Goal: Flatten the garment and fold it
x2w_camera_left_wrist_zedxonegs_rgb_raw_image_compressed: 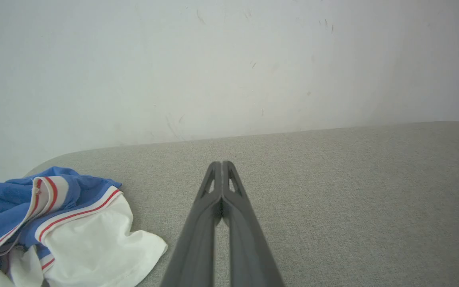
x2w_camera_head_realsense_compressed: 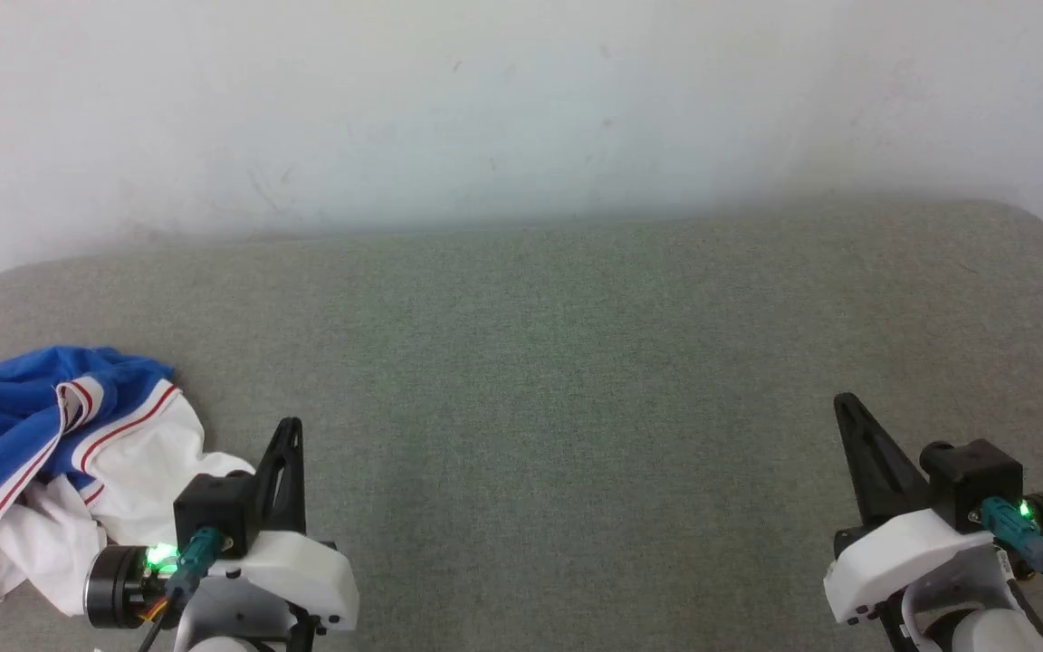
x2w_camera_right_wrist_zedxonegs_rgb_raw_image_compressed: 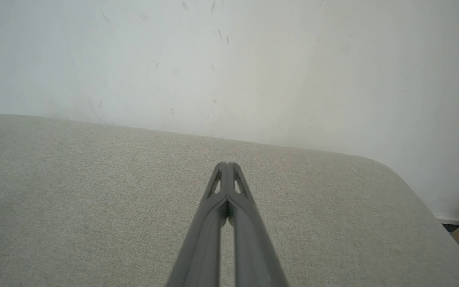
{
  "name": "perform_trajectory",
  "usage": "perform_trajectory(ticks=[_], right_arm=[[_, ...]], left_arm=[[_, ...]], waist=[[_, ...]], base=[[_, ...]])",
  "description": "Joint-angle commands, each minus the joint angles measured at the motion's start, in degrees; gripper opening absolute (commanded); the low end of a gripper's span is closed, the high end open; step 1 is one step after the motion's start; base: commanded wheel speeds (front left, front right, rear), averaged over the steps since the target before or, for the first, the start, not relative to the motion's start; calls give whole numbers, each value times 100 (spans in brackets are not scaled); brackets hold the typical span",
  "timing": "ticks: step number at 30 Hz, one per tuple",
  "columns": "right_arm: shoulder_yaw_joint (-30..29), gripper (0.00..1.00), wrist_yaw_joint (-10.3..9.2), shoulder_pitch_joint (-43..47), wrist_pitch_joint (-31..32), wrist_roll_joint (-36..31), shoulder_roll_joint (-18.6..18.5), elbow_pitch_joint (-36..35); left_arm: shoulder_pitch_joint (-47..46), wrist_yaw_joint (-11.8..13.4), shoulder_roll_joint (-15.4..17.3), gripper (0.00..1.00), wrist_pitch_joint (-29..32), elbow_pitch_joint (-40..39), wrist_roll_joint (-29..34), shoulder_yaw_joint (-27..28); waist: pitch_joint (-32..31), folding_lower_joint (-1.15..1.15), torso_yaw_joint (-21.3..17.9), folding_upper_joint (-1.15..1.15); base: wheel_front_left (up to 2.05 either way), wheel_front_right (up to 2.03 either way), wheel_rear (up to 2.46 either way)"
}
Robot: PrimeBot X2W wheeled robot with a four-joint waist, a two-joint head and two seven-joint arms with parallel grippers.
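Head view: the royal-blue jersey T-shirt with white sleeve ends and red-and-white striped trim (x2w_camera_head_realsense_compressed: pixel 23 426) is seen bunched in a soft heap near the left end of the grey woven padded surface (x2w_camera_head_realsense_compressed: pixel 576 362), partly cut off by the frame. The left gripper (x2w_camera_head_realsense_compressed: pixel 291 427) is held just beside the heap, its long dark fingers pressed together on nothing. The right gripper (x2w_camera_head_realsense_compressed: pixel 845 405) is held well apart from it, likewise closed and empty.

Left wrist view: thin, slippery-looking knit is shown in loose folds (several layers overlap). More than one layer could be pinched at once, or the shirt dragged off the rounded end, if a grasp is made blindly.

Right wrist view: a blue sliver of cloth is glimpsed at the far left. A long reach would be required, and stretchy fabric could be skewed by uneven pulling.
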Motion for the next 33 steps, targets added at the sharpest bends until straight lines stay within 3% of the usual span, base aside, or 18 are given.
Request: perform_trajectory(ticks=[1,33], right_arm=[[3,100,-5,-50,3,-43,18,8],[-370,100,-1,87,-327,256,1,133]], left_arm=[[-67,-47,-25,100,1,12,21,23],[182,26,-3,100,-328,-222,-92,-14]], waist=[[0,0,0,0],[84,0,150,0]], base=[[0,0,0],[0,0,0]])
